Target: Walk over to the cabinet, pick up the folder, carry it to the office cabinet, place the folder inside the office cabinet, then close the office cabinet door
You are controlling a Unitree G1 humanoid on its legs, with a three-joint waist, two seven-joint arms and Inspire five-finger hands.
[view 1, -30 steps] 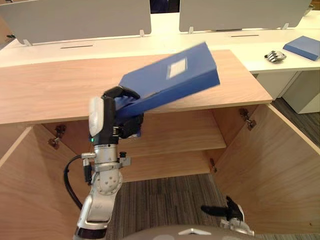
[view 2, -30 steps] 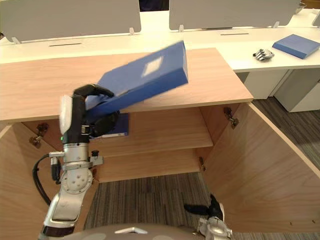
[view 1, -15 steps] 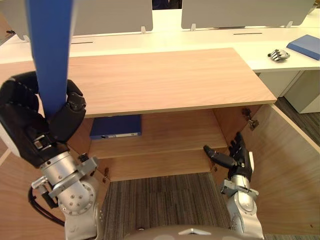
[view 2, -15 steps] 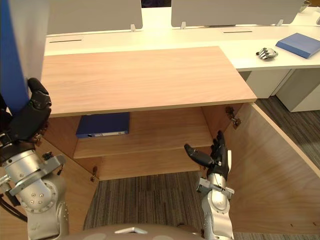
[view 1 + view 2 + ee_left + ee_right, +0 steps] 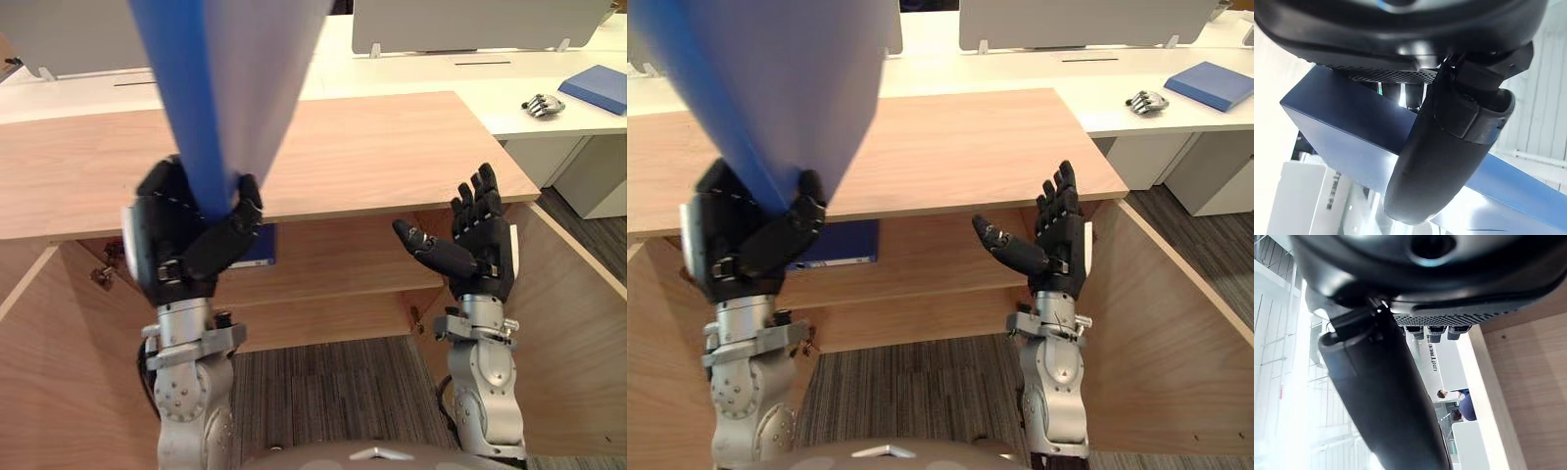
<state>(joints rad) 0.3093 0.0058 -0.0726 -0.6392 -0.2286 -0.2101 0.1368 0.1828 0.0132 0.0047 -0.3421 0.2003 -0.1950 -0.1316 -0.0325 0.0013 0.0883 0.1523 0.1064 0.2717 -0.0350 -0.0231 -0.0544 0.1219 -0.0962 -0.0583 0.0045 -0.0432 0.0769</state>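
Status, near to far:

- Left hand (image 5: 191, 240): clamped round the lower end of the folder (image 5: 225, 78). The folder stands near upright, in front of the cabinet (image 5: 392, 147) and above its top. In the left wrist view our thumb (image 5: 1444, 156) presses across the blue face.
- Right hand (image 5: 470, 250): fingers straight and spread, holding nothing. It sits in front of the cabinet's right half, about level with the top's edge.
- Cabinet: the left door (image 5: 59, 372) and right door (image 5: 568, 343) are both swung open. The shelf (image 5: 343, 259) inside is bare wood on its right part.
- A shelf folder (image 5: 847, 243) lies flat at the left end of the shelf, partly behind our left hand.
- Behind the cabinet there is a white desk (image 5: 411, 78). A desk folder (image 5: 595, 90) and a loose robot hand (image 5: 542, 105) lie at its right end.

Progress, as we judge it:

- Done: the pick-up and the carry. We stand at the open cabinet with the folder in hand.
- Not yet done: the folder is outside the cabinet and well above the shelf.
- Left: tip the folder flat, slide it onto the free part of the shelf, let go, pull clear and close the doors.
- We put it a bit past halfway, and the free right hand looks best placed for the right door.
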